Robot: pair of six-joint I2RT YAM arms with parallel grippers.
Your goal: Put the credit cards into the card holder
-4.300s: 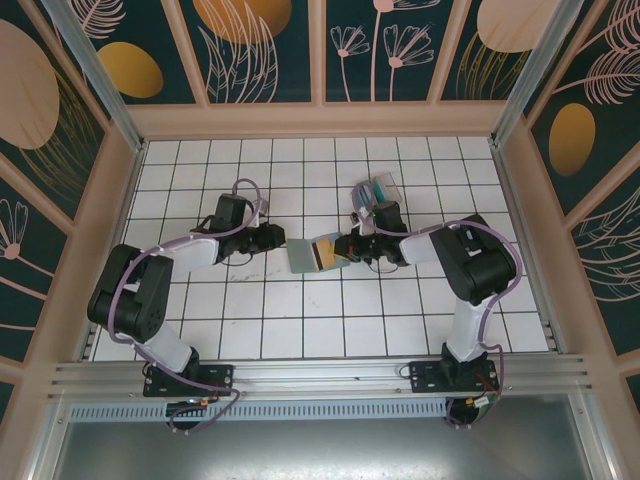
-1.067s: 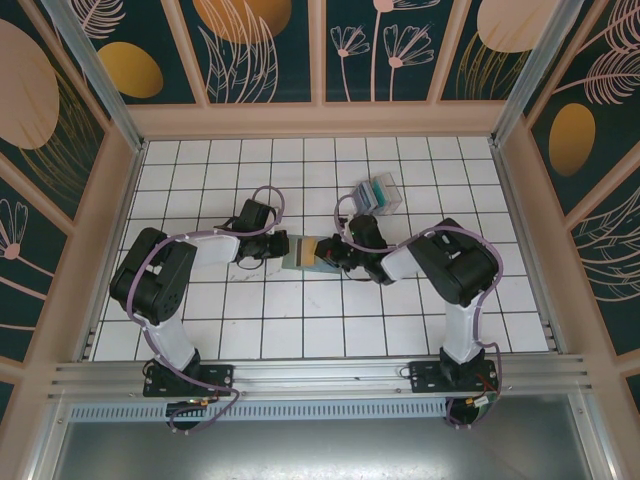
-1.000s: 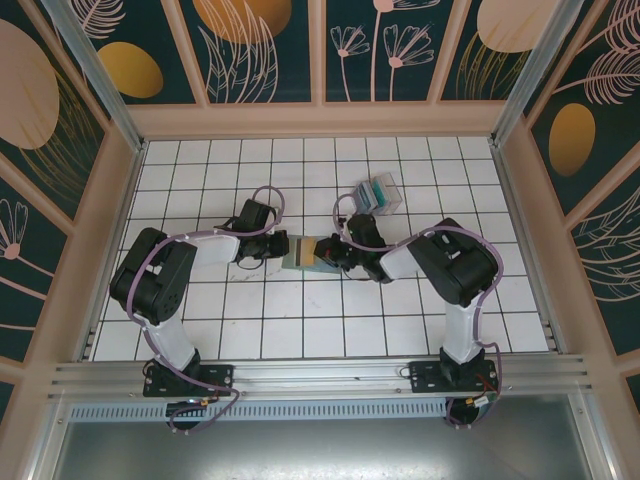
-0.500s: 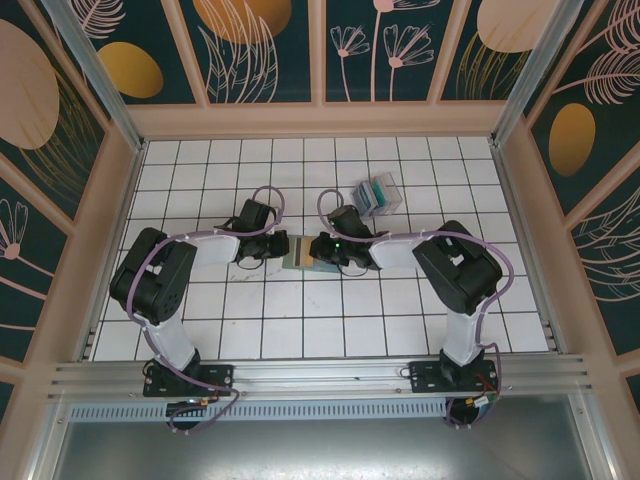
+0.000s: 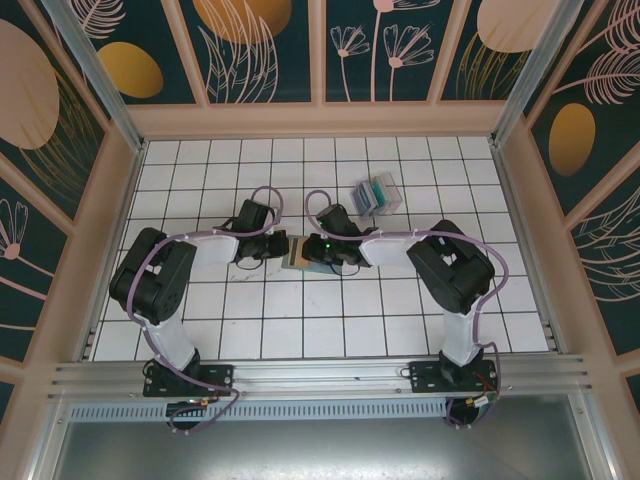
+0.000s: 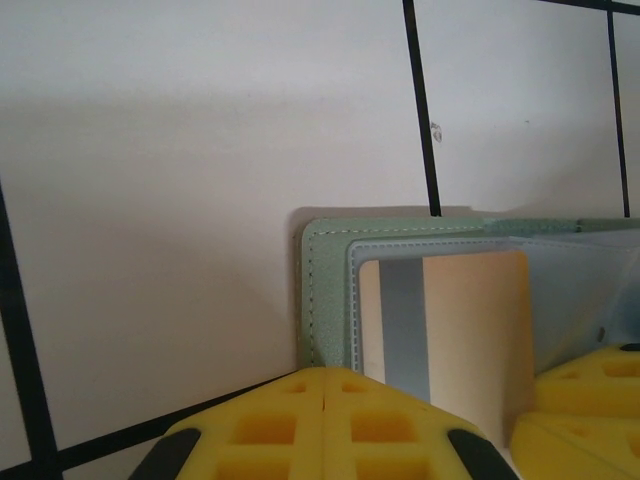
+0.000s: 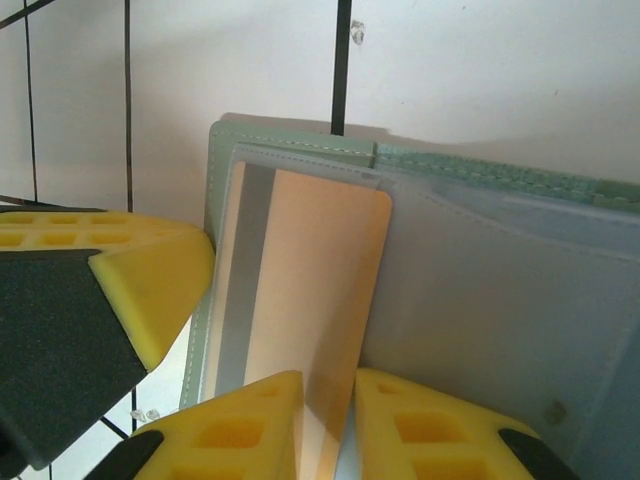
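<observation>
The sage-green card holder (image 5: 300, 256) lies open on the tiled floor between my two grippers. A peach credit card with a grey stripe (image 7: 300, 280) sits in its paler bluish-grey pocket (image 7: 470, 290). My right gripper (image 7: 328, 385) is narrowly open, and the card's near end runs through the gap between its fingers. My left gripper (image 6: 330, 375) is shut, its tips pressed on the holder's green edge (image 6: 325, 290). From above, the left gripper (image 5: 284, 247) and the right gripper (image 5: 318, 250) almost meet over the holder.
A clear box of blue and grey credit cards (image 5: 378, 193) lies two tiles behind and to the right of the holder. The left gripper's yellow finger (image 7: 150, 285) sits close beside the card. Dark walls (image 5: 520, 240) ring the tiled floor.
My right gripper moved left over the holder, pushing the card deeper into the pocket, and its fingers eased apart. My left gripper closed at the holder's edge.
</observation>
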